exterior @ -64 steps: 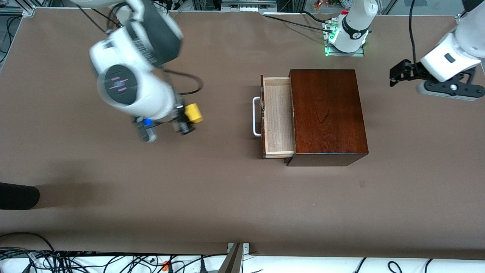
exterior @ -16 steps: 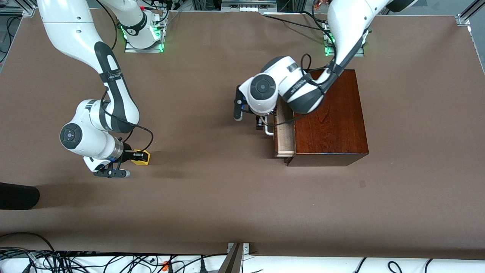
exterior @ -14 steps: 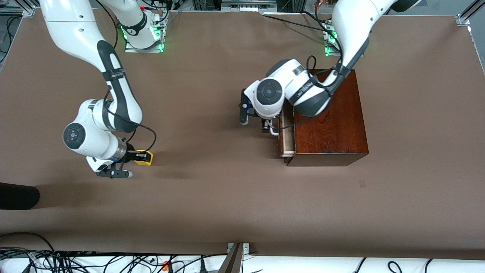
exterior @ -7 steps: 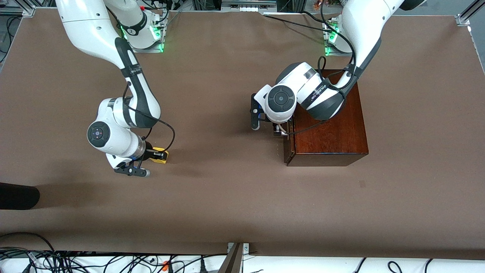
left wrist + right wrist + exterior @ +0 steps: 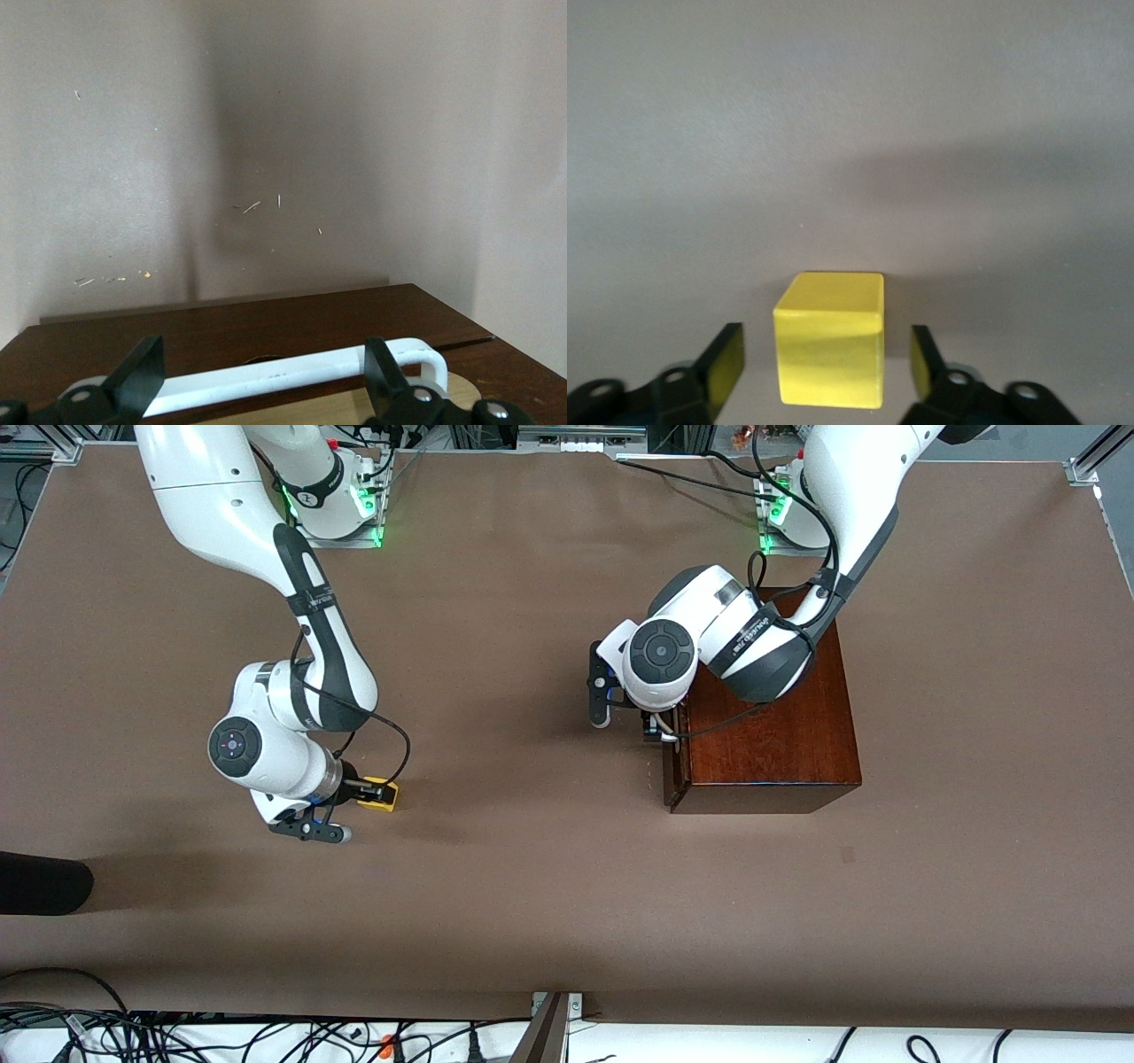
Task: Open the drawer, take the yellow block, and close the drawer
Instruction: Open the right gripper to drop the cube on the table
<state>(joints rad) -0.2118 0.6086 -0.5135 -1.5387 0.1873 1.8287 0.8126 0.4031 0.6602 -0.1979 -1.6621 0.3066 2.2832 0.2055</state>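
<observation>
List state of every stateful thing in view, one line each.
drawer: pushed shut, flush with the box.
yellow block: on the table, released, between open jaws with gaps on both sides.
right gripper: open around the yellow block.
left gripper: open, jaws at the white handle.

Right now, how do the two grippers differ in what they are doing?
The left gripper is at the drawer, its fingers at the white handle; the right gripper is low over the table, astride the yellow block. The drawer is pushed in; the block sits free on the table. Both grippers are open, gripping nothing.
</observation>
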